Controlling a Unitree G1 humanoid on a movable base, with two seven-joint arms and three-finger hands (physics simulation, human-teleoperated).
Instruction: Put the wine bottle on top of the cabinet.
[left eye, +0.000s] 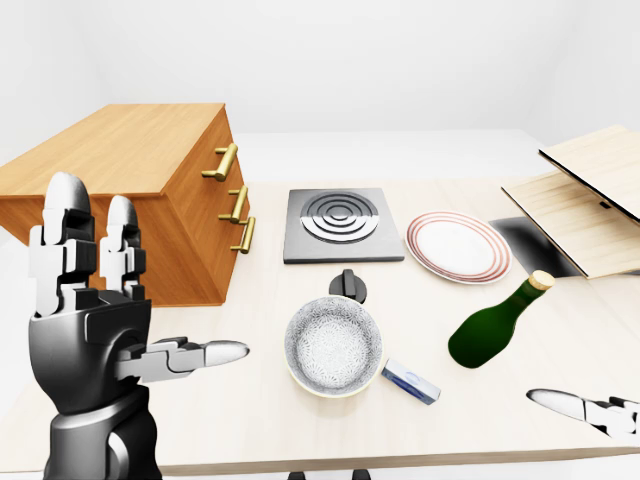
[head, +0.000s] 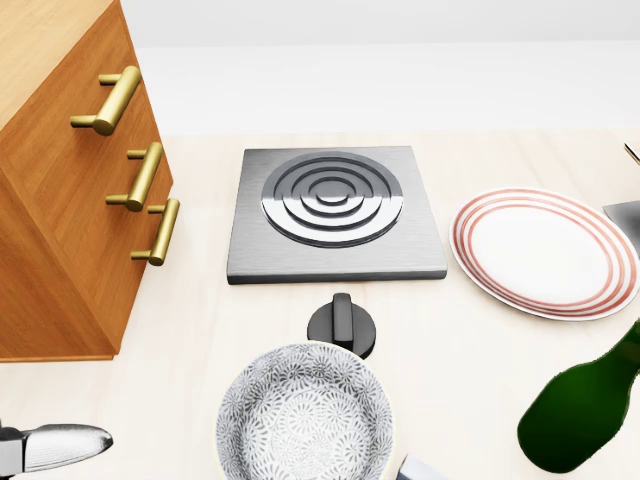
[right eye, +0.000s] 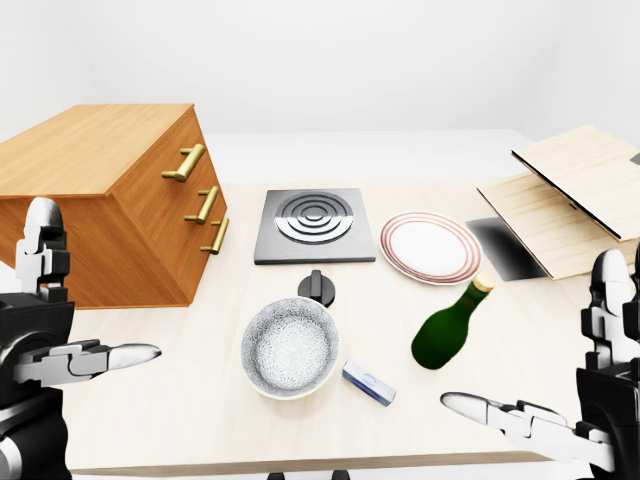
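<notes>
The green wine bottle (right eye: 446, 330) with a tan cap lies tilted on the table, neck pointing up and right, just below the red-ringed plate. The wooden cabinet (left eye: 128, 165) with three brass handles stands at the left of the table; its flat top is bare. My left hand (left eye: 145, 280) is open at the lower left, fingers upright and thumb pointing right, below the cabinet. At the lower right my right hand (right eye: 535, 335) is open, thumb pointing left, a short way right of and below the bottle and not touching it.
A grey hob plate (left eye: 343, 224) with a black knob (left eye: 347, 285) below it sits mid-table. A patterned bowl (left eye: 333, 345), a small blue-and-white box (left eye: 410, 381) and a red-ringed plate (left eye: 458, 247) surround the bottle. Wooden boards (left eye: 585, 200) lie at the right.
</notes>
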